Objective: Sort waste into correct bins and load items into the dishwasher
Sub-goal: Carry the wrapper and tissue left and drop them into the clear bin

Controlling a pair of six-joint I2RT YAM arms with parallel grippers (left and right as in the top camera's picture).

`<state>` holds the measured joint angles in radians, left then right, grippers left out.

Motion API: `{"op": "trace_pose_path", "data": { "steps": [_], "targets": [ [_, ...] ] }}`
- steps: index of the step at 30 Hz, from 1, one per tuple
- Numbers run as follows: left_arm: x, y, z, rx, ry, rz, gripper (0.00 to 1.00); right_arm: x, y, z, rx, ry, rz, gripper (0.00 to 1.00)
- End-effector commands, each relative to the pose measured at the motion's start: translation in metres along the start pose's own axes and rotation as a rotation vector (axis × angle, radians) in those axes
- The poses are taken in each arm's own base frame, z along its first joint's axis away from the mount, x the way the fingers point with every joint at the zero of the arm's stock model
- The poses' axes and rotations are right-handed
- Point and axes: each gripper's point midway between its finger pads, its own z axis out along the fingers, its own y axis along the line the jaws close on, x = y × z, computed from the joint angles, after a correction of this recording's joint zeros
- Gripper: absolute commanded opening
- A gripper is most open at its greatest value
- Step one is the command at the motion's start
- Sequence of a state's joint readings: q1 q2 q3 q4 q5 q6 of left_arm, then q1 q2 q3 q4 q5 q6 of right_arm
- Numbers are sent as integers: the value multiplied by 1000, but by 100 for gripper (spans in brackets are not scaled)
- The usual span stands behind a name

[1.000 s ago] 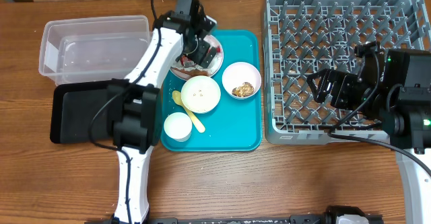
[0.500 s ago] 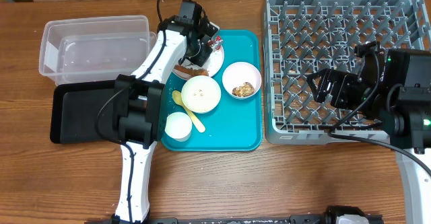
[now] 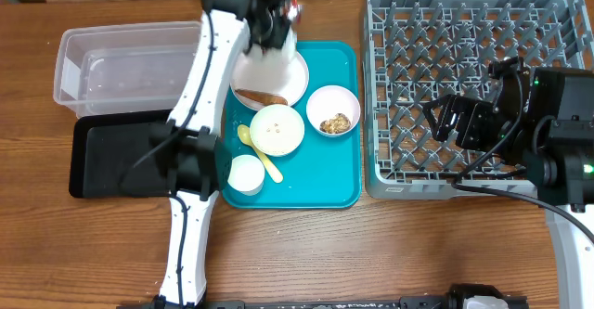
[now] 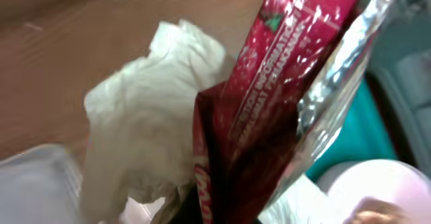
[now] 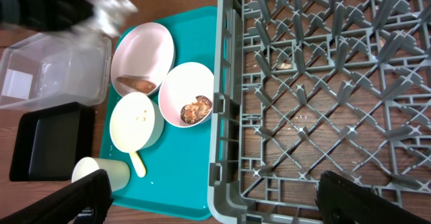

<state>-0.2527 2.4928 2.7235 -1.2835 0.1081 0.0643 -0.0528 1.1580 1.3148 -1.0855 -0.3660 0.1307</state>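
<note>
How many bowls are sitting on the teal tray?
2. One cream bowl sits in the middle of the teal tray; one pinkish bowl, holding a brown lump, is just right of it.

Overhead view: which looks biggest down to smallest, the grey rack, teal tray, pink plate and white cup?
Largest to smallest:
1. grey rack
2. teal tray
3. pink plate
4. white cup
All rest at about table level, so nearness hardly skews this.
</note>
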Motion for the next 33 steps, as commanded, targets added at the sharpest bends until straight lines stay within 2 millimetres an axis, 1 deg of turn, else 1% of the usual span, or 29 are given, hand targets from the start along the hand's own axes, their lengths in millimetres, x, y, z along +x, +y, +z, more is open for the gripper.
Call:
{"op": "trace_pose_path", "data": {
  "steps": [1, 2, 3, 5, 6, 7, 10, 13, 14, 15, 16, 17, 18, 19, 20, 21, 24, 27, 29, 30, 31, 33],
  "targets": [
    [-18, 39, -61, -98, -104, -161, 4, -10, 3, -7, -4, -34, -12, 100],
    [-16, 49, -69, -122, -107, -187, 4, -10, 3, -7, -4, -34, -12, 100],
    [-8, 76, -82, -183, -98, -254, 4, -10, 3, -7, -5, -34, -12, 100],
    [9, 108, -89, -250, -62, -341, 4, -10, 3, -7, -5, -34, -12, 100],
    [23, 126, -90, -285, -29, -404, 4, -10, 3, -7, -5, -34, -12, 100],
    [41, 148, -90, -313, 18, -484, 4, -10, 3, -7, -5, -34, -12, 100],
    [65, 178, -85, -341, 73, -588, 4, -10, 3, -7, -5, -34, -12, 100],
    [81, 199, -79, -359, 108, -650, 4, -10, 3, -7, -5, -33, -12, 100],
    [91, 210, -74, -372, 130, -671, 4, -10, 3, -7, -5, -34, -11, 100],
    [95, 215, -71, -380, 141, -678, 6, -10, 3, -7, -4, -34, -8, 100],
    [100, 221, -67, -392, 151, -686, 12, -10, 3, -7, -5, -34, -9, 100],
    [104, 225, -63, -399, 161, -691, 21, -10, 3, -7, -5, -34, -8, 100],
    [109, 229, -57, -402, 172, -697, 33, -10, 3, -7, -5, -33, -9, 100],
    [112, 231, -52, -402, 182, -701, 47, -9, 3, -7, -4, -32, -8, 100],
    [116, 233, -46, -403, 191, -705, 92, -9, 3, -7, -4, -30, -7, 100],
    [119, 235, -40, -403, 197, -707, 100, -8, 3, -7, -4, -28, -6, 100],
    [117, 238, -34, -403, 185, -707, 100, -8, 3, -7, -3, -27, -6, 100],
    [107, 237, -44, -400, 147, -698, 100, -8, 3, -7, -3, -27, -6, 100],
    [94, 233, -57, -393, 104, -685, 100, -8, 3, -7, -3, -27, -6, 100],
    [81, 224, -69, -356, 64, -658, 100, -8, 3, -7, -3, -27, -6, 100],
    [72, 217, -78, -323, 37, -628, 100, -8, 3, -7, -3, -27, -6, 100],
    [50, 196, -98, -241, -28, -556, 100, -8, 3, -7, -3, -27, -6, 100]
  ]
}}
